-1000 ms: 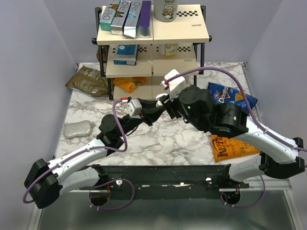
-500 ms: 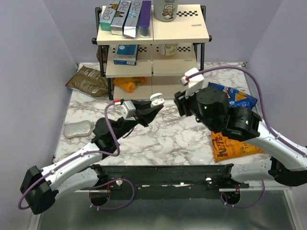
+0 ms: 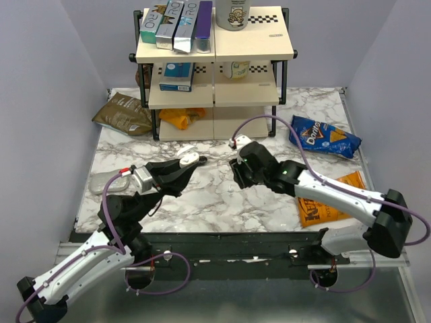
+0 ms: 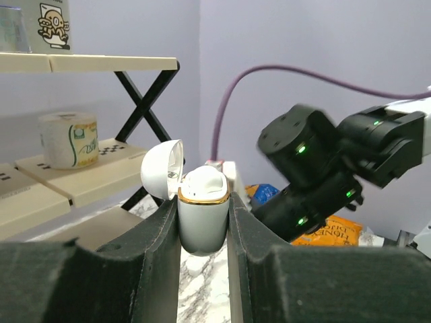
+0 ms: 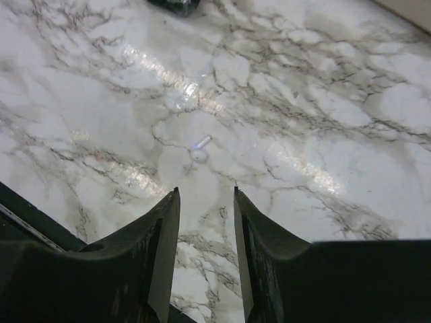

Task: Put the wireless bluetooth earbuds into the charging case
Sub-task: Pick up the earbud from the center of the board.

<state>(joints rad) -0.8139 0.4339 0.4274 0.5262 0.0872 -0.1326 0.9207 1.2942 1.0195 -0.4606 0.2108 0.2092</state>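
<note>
Earbud (image 5: pixel 199 148), tiny and pale, lies alone on the marble surface (image 5: pixel 323 121) at mid-frame in the right wrist view. It sits just above the right gripper (image 5: pixel 205 196), whose fingers stand apart and empty. The white charging case (image 4: pixel 202 225), lid flipped up, is clamped upright in the left gripper (image 4: pixel 203 210); something white and rounded fills its mouth. The top and left wrist views show the shelf rack (image 3: pixel 215 67) and blue chip bag (image 3: pixel 325 136) behind.

Open white case (image 4: pixel 202 217), earbud (image 5: pixel 200 149) on marble (image 5: pixel 323 101)
</note>
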